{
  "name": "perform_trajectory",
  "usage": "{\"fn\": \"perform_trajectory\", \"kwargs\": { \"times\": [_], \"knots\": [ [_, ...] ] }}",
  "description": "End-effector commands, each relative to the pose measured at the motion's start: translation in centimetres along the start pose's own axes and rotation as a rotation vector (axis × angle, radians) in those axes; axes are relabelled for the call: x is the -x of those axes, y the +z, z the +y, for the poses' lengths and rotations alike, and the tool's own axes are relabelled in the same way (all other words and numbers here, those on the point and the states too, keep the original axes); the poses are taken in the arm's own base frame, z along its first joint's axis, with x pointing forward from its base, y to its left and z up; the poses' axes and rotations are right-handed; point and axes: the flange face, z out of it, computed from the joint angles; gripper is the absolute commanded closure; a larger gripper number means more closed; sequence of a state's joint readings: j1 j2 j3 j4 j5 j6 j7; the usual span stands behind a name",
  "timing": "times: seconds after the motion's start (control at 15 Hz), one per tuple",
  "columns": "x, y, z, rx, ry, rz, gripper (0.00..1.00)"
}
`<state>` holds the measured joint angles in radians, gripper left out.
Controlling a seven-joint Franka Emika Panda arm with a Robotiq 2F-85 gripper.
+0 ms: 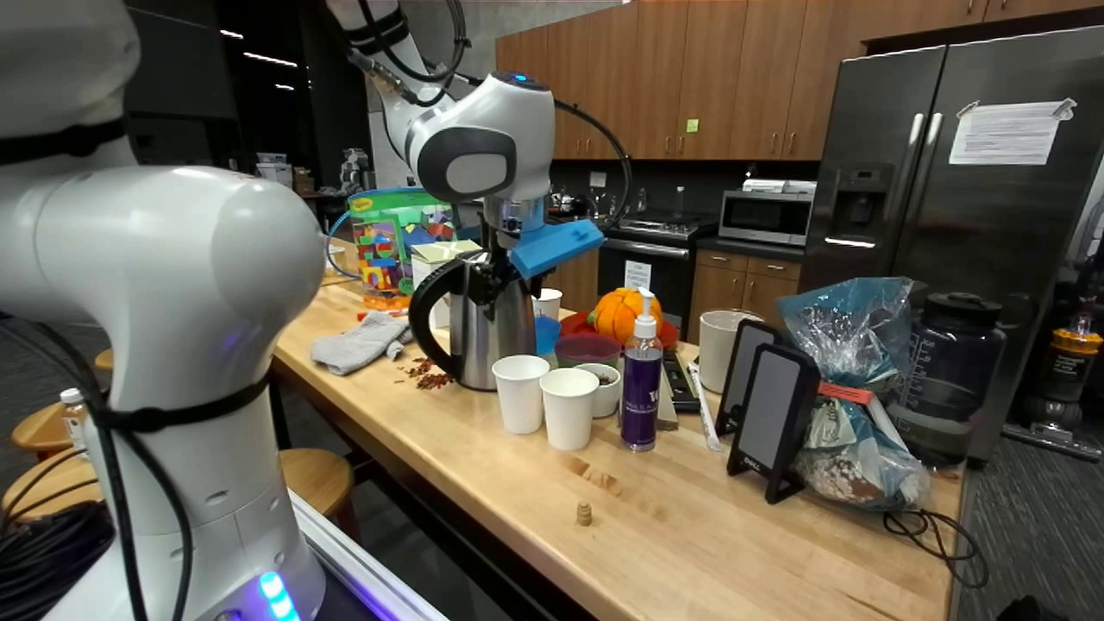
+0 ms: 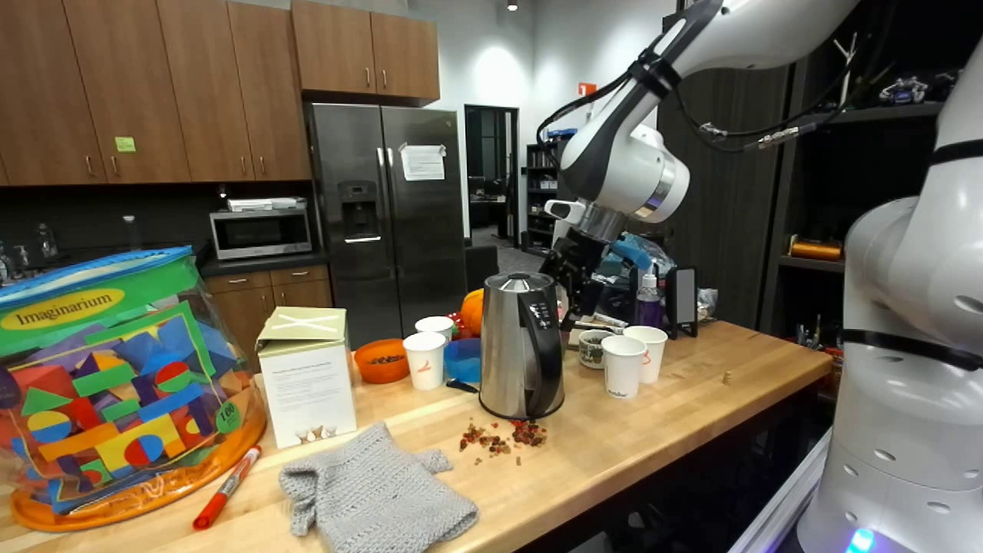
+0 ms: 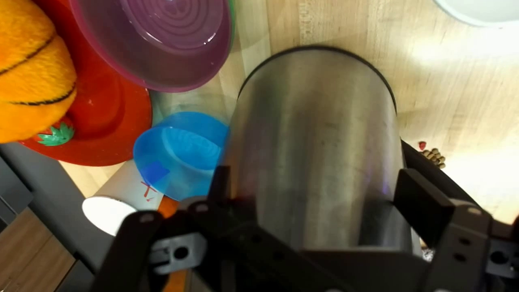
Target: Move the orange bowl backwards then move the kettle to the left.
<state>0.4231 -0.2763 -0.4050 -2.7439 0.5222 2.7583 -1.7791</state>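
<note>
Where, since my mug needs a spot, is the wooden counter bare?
Roomiest: the counter between the pump bottle, the Dell-marked unit and the edges, with a small tan piece on it. Narrower: the strip between the foremost white cups and the long edge. Crowded: beside the kettle, where the blue bowl, purple bowl and red plate cluster.

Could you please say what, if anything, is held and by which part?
I cannot tell whether the gripper, at the upper part of the kettle, holds it.
</note>
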Motion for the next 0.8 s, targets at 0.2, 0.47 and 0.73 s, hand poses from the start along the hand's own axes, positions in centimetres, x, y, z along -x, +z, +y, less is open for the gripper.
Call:
{"fn": "perform_trajectory", "kwargs": {
  "times": [0.2,0.47,0.73],
  "knots": [
    [-1.0,0.7,0.5,-0.025,-0.033,0.014,0.00],
    [-1.7,1.0,0.6,-0.035,-0.051,0.014,0.00],
    [-2.5,1.4,0.7,-0.046,-0.072,0.012,0.00]
  ]
}}
